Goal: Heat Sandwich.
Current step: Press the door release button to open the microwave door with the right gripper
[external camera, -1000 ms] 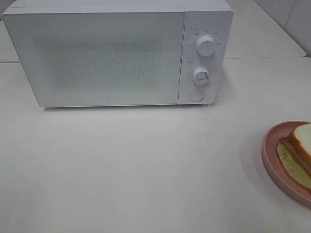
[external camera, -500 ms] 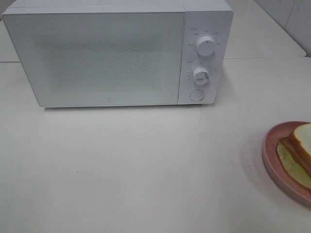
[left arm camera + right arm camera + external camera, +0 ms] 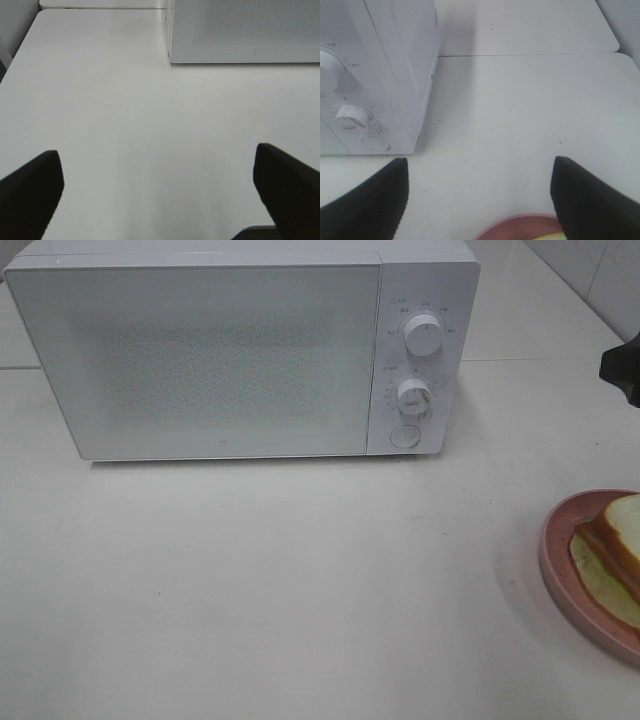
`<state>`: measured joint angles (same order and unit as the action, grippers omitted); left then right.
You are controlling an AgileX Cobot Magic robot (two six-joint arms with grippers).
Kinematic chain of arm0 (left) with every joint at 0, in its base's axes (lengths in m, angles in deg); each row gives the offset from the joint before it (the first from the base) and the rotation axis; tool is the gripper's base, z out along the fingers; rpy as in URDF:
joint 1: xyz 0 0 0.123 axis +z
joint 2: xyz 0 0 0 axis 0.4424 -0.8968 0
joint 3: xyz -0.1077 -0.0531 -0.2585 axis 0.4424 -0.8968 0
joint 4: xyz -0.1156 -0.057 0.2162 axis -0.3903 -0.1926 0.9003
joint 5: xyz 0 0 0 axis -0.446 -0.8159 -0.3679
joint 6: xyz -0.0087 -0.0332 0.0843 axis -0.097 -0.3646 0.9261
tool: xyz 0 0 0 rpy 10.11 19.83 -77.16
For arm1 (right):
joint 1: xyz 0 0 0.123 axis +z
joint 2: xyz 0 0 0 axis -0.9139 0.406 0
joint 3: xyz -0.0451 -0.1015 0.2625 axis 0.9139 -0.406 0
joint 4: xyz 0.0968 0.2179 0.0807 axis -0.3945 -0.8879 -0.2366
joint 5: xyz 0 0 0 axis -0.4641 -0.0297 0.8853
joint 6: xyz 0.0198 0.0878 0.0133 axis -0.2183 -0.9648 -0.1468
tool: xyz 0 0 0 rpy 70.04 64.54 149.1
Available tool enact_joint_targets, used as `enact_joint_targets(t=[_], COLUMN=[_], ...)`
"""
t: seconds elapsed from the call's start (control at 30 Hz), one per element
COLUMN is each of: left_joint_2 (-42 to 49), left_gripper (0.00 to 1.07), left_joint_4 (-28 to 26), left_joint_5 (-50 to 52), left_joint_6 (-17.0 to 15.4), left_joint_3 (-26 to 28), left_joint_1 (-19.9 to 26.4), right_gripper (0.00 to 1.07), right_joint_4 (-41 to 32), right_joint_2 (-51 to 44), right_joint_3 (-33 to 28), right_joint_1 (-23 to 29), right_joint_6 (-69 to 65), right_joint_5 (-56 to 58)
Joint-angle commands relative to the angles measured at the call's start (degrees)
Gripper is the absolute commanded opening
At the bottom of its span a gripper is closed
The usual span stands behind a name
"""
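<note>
A: High camera first. Where does the job stand?

B: At the very start, I'd say. The microwave (image 3: 240, 350) fills the view from 9 to 1 o'clock and its door (image 3: 200, 360) is shut. The sandwich (image 3: 615, 550) lies on the pink plate (image 3: 560, 570) at 4 o'clock, cut off by the frame edge and well apart from the oven. Only a dark bit of the right arm (image 3: 622, 372) shows, at 2 o'clock.

A: How does the sandwich look?

B: White sliced bread with a tan crust, reddish and pale yellow-green layers showing at the side. It is smaller than the plate and lies flat.

A: Left wrist camera?

B: The left gripper (image 3: 157, 165) has its fingers (image 3: 30, 195) spread wide over bare table (image 3: 125, 100), gripping nothing. The oven's front corner is ahead of it.

A: And the right wrist?

B: The right gripper (image 3: 480, 170) also stands wide apart and empty. The plate's rim (image 3: 515, 227) sits just beneath it with a sliver of sandwich, and the panel's knobs (image 3: 352, 116) and round button (image 3: 375, 144) are off to one side.

A: So the next move?

B: Probably grasping the plate. That button at the panel's 6 o'clock looks like the release, so it needs a careful press later.
</note>
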<state>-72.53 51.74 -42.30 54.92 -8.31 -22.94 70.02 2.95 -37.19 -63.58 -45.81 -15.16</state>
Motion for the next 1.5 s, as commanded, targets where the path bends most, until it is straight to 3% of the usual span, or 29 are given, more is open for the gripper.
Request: enact_joint_targets(t=[0.03,0.2,0.5,0.67,0.8,0.97,1.1,1.5], left_joint_2=[1.4,1.4,1.4,1.4,1.4,1.4,1.4,1.4], left_gripper=[0.98,0.98,0.98,0.98,0.98,0.98,0.98,0.98], left_joint_4=[-0.5,-0.5,-0.5,-0.5,-0.5,-0.5,-0.5,-0.5], left_joint_5=[0.6,0.6,0.6,0.6,0.6,0.6,0.6,0.6], left_joint_6=[-0.3,-0.3,-0.3,-0.3,-0.3,-0.3,-0.3,-0.3], left_joint_3=[-0.1,-0.1,-0.1,-0.1,-0.1,-0.1,-0.1,-0.1], left_joint_1=[0.1,0.1,0.1,0.1,0.1,0.1,0.1,0.1], right_gripper=[0.76,0.76,0.76,0.76,0.76,0.76,0.76,0.76], right_joint_4=[-0.1,-0.1,-3.0,-12.3,-23.3,-28.1,-35.3,-39.3], right_joint_2=[3.2,6.7,13.5,16.7,20.1,21.7,24.7,29.9], right_joint_3=[0.1,0.1,0.1,0.1,0.1,0.1,-3.3,-7.4], right_joint_1=[-0.3,-0.3,6.1,10.9,18.0,21.0,26.0,34.0], right_joint_6=[-0.4,-0.9,4.8,11.7,21.0,24.3,25.4,23.6], right_joint_5=[-5.7,-10.4,-21.3,-25.1,-30.0,-32.3,-41.7,-50.1])
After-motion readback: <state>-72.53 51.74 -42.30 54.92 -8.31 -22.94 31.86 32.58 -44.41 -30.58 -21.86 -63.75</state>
